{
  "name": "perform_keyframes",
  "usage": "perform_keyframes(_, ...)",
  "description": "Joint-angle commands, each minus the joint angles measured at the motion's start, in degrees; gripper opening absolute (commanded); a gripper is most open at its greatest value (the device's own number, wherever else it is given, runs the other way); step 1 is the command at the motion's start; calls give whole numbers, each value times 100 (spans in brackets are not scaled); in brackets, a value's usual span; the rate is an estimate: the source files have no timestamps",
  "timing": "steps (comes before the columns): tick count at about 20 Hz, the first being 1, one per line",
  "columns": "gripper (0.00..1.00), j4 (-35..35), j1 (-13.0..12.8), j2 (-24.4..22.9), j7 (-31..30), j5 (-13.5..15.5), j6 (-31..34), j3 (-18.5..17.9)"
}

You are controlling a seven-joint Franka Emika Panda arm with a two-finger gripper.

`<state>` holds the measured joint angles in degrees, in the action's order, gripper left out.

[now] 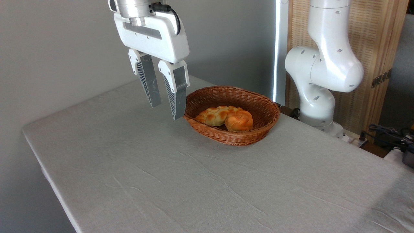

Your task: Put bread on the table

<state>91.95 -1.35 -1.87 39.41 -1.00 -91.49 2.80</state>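
The table (181,181) spreads below the gripper (165,111), whose fingers hang apart, holding nothing. Right of it sits the wicker basket (258,127) (holding a paler braided loaf (215,115) too); the bread (239,121) lies inside.

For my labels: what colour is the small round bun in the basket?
Orange-golden; the bun shows best in the fixed camera view.

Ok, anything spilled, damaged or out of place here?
Nothing stands out. The bread and a paler loaf sit in the upright basket; the cloth-covered table is only slightly wrinkled; the tool hangs open, empty.
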Motion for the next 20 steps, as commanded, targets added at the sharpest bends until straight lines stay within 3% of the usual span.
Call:
perform_keyframes(1, 100, -46, 12, -15, -92, 39, -27, -16)
perform_keyframes(20, 100, 24, 12, -59, -57, 188, -9, -87)
